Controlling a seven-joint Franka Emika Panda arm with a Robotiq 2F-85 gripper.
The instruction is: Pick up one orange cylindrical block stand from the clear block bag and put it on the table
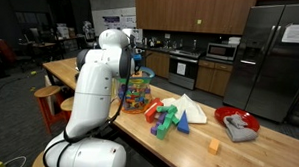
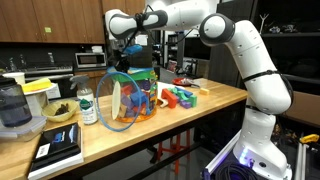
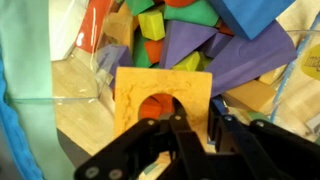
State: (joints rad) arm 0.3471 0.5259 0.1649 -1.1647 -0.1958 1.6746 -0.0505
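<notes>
In the wrist view my gripper [image 3: 197, 122] is shut on the orange cylindrical block stand, a bright orange piece with a round arch hole. The fingers pinch its right wall. Below it the clear block bag [image 3: 75, 75] is full of purple, green, blue and orange blocks. In an exterior view my gripper [image 2: 133, 50] hangs just above the bag [image 2: 128, 100], which stands on the light-wood table [image 2: 190, 115]. The bag also shows behind my arm in an exterior view [image 1: 136, 93]; my gripper is mostly hidden there.
A loose pile of green, blue and red blocks [image 1: 166, 116] and white paper [image 1: 194, 108] lie beside the bag. A red plate with a grey cloth [image 1: 236, 121] and a tiny orange cube [image 1: 214, 147] lie farther along. A bottle [image 2: 87, 105] and bowl [image 2: 60, 112] stand on the bag's other side.
</notes>
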